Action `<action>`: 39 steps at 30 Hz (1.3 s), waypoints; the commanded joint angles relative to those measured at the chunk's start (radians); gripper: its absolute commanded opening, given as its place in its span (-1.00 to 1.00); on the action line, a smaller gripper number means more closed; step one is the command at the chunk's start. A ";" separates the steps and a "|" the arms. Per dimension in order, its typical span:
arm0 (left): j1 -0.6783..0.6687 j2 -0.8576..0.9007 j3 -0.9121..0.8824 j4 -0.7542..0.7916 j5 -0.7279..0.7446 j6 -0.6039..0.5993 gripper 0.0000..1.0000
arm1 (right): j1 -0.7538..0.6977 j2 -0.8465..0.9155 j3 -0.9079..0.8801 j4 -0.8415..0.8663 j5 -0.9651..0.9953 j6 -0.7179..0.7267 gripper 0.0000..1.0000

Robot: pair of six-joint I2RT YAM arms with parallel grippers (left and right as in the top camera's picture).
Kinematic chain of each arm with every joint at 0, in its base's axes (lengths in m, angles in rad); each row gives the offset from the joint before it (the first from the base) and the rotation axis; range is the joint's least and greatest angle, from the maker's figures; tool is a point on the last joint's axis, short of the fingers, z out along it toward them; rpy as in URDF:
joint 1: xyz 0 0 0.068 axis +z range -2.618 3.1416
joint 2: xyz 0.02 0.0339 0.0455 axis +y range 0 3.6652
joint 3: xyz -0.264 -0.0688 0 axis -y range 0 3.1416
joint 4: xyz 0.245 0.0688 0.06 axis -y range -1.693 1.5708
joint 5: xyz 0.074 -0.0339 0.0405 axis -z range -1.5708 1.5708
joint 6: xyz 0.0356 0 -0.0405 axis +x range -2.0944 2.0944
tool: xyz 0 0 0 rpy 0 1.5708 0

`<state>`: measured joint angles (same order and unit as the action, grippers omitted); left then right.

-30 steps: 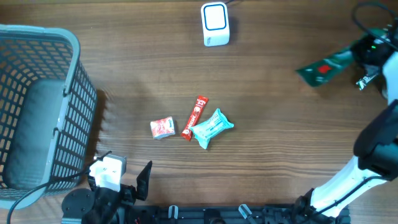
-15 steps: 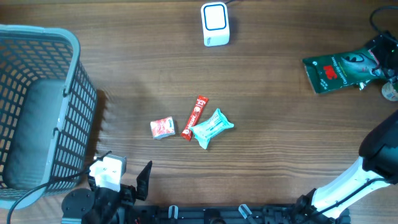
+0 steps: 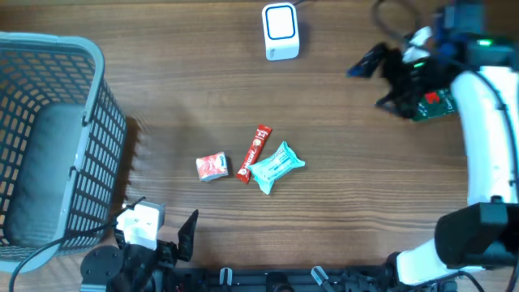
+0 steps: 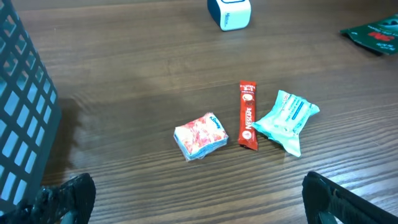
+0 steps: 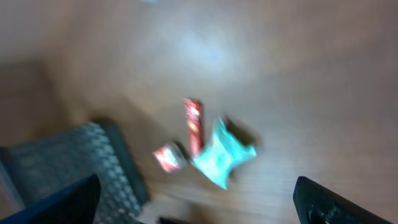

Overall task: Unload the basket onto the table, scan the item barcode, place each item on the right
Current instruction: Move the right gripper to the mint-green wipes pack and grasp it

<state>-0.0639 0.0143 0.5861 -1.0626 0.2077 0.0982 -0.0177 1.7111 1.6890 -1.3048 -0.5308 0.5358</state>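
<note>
The white scanner (image 3: pixel 280 31) with a blue face stands at the table's far edge, seen too in the left wrist view as the scanner (image 4: pixel 229 12). Mid-table lie a red-and-white packet (image 3: pixel 212 166), a red stick sachet (image 3: pixel 255 152) and a teal packet (image 3: pixel 276 166). A green packet (image 3: pixel 435 106) lies flat at the right, partly under my right arm. My right gripper (image 3: pixel 371 83) hovers open and empty just left of it. My left gripper (image 4: pixel 199 208) is open and empty near the front edge, with the three small items ahead of it.
A large grey basket (image 3: pixel 49 138) fills the left side of the table, and its wall (image 4: pixel 18 106) is close on my left gripper's left. The right wrist view is blurred but shows the basket (image 5: pixel 68 162) and the teal packet (image 5: pixel 221 155).
My right gripper opened and let go of the green packet, which now lies flat on the table. The right arm then swung left and over it. The left arm has not moved.
</note>
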 commanded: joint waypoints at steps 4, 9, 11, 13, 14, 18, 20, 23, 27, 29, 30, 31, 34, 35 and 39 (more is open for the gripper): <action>0.000 -0.005 0.000 0.002 0.013 -0.009 1.00 | 0.363 0.013 -0.064 -0.033 0.386 0.415 0.99; 0.000 -0.005 0.000 0.002 0.012 -0.009 0.99 | 0.556 0.020 -0.164 -0.012 0.456 0.687 1.00; 0.000 -0.005 0.000 0.002 0.013 -0.009 1.00 | 0.608 0.020 -0.210 -0.009 0.493 0.805 0.99; 0.000 -0.005 0.000 0.002 0.012 -0.009 1.00 | 0.654 0.020 -0.268 0.034 0.496 0.872 1.00; 0.000 -0.005 0.000 0.002 0.012 -0.009 1.00 | 0.675 0.021 -0.307 0.087 0.496 0.886 0.99; 0.000 -0.005 0.000 0.002 0.012 -0.009 1.00 | 0.714 0.021 -0.430 0.302 0.492 0.877 1.00; 0.000 -0.005 0.000 0.002 0.013 -0.009 1.00 | 0.717 0.021 -0.477 0.349 0.471 0.877 1.00; 0.000 -0.005 0.000 0.002 0.012 -0.009 1.00 | 0.717 0.021 -0.488 0.372 0.451 0.868 0.99; 0.000 -0.005 0.000 0.002 0.013 -0.009 1.00 | 0.717 0.021 -0.488 0.445 0.370 0.739 1.00; 0.000 -0.005 0.000 0.002 0.012 -0.009 1.00 | 0.717 0.021 -0.488 0.461 0.365 0.748 1.00; 0.000 -0.005 0.000 0.002 0.012 -0.009 1.00 | 0.717 0.021 -0.489 0.467 0.365 0.764 0.99; 0.000 -0.005 0.000 0.002 0.012 -0.009 1.00 | 0.717 0.021 -0.489 0.472 0.365 0.784 1.00; 0.000 -0.005 0.000 0.002 0.012 -0.009 1.00 | 0.717 0.021 -0.499 0.472 0.393 0.836 0.80; 0.000 -0.005 0.000 0.002 0.012 -0.009 1.00 | 0.717 0.021 -0.513 0.475 0.400 0.864 0.73; 0.000 -0.005 0.000 0.002 0.012 -0.009 1.00 | 0.717 0.021 -0.586 0.554 0.402 0.912 0.46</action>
<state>-0.0639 0.0139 0.5861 -1.0630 0.2077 0.0982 0.6979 1.7214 1.1584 -0.8047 -0.1448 1.3945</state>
